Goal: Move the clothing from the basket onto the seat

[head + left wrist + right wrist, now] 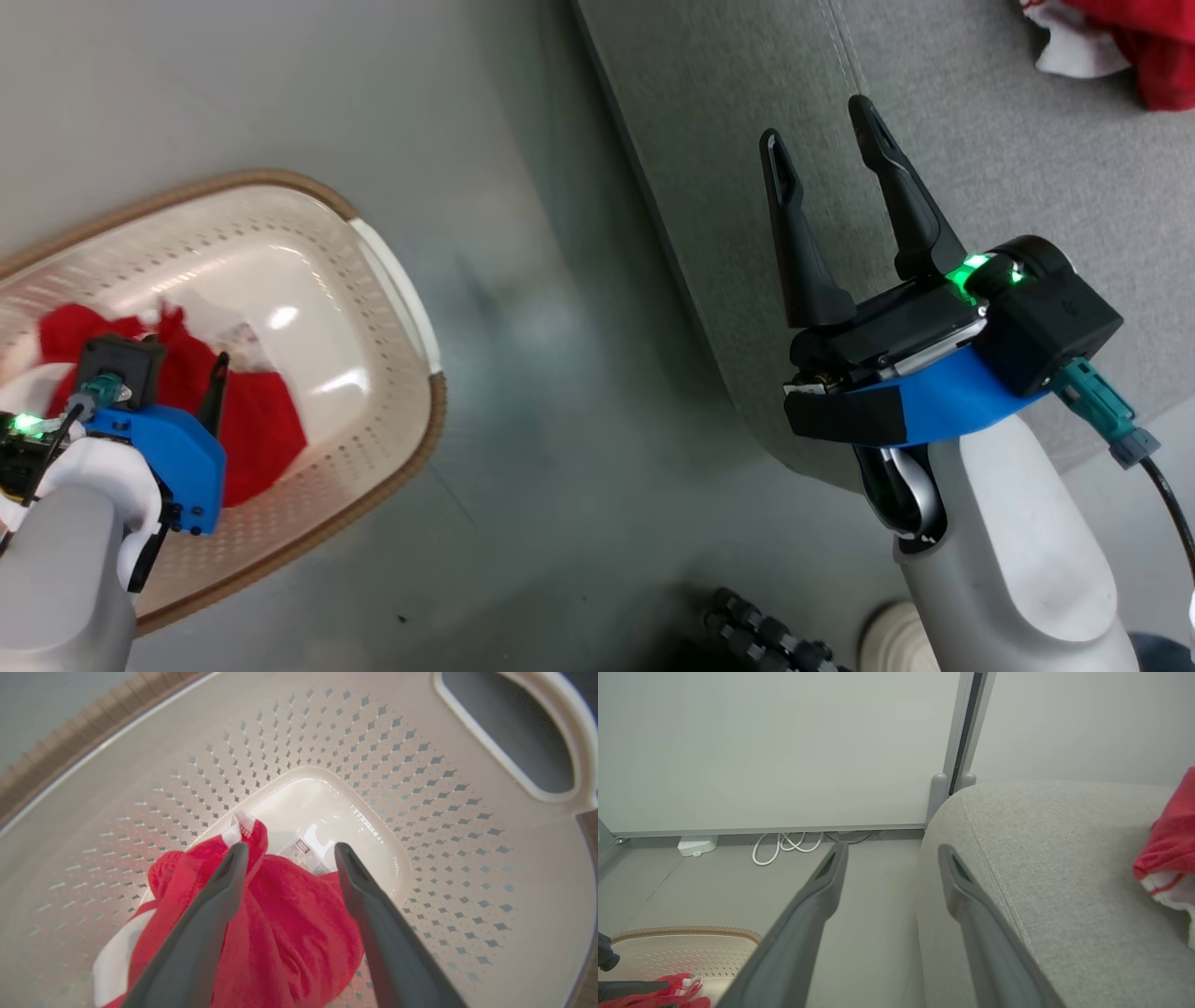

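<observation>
Task part done.
- One garment (1153,56) lies on seat (980,168), well in from rounded corner.
- Second garment (280,933) left in basket (308,233), heaped on its bottom toward one end.
- Left tool (292,848) inside basket, fingers apart over heap, nothing clamped.
- Right tool (814,121) fingers apart, empty, over seat edge.
- Sticker (303,855) on basket bottom: print too small to read. No brand legible.
</observation>
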You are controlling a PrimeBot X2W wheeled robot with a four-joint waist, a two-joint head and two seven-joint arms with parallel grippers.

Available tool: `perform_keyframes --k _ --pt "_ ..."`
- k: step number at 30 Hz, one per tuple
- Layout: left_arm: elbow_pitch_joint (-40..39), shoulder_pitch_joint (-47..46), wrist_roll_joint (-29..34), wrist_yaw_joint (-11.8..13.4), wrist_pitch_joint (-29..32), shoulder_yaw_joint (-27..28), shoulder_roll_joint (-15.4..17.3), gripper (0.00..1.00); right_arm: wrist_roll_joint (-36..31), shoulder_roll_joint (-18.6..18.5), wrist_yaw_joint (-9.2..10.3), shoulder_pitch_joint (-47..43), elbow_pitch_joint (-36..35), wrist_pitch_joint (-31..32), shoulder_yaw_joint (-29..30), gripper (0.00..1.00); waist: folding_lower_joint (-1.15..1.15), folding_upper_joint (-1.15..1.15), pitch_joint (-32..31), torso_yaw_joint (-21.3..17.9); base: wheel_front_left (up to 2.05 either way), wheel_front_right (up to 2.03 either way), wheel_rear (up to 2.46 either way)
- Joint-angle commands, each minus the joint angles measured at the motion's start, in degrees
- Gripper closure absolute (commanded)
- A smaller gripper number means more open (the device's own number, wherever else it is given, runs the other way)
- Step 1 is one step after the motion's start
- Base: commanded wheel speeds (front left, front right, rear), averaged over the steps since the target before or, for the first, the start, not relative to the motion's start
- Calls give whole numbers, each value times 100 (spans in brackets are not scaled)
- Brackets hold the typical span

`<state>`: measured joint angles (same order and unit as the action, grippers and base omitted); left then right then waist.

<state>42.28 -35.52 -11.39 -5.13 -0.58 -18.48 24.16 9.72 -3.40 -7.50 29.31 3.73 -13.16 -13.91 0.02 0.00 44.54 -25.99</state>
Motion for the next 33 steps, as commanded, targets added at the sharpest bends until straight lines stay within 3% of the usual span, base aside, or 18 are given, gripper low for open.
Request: perform_keyframes --k 1,7,12,20,33 --pt "125 -137 46 115 150 10 61 0 62 54 2 44 34 -57 -12 0 -2 0 428 -336 0 0 0" --pt "513 -321 277 780 614 -47 52 0 85 60 2 -86 77 -121 -74 0 -2 0 514 -306 0 0 0" --pt "682 -382 435 1009 841 -168 84 0 196 60 2 -119 85 -156 -126 0 -2 0 573 -282 0 0 0" --pt "911 -460 321 816 1286 -308 -68 0 299 60 2 -152 10 -180 -120 0 -2 0 685 -225 0 0 0" --pt "1240 -726 -164 622 1258 -157 -570 0 159 59 2 -256 -307 -106 -3 0 -2 0 982 -21 6 6 6"
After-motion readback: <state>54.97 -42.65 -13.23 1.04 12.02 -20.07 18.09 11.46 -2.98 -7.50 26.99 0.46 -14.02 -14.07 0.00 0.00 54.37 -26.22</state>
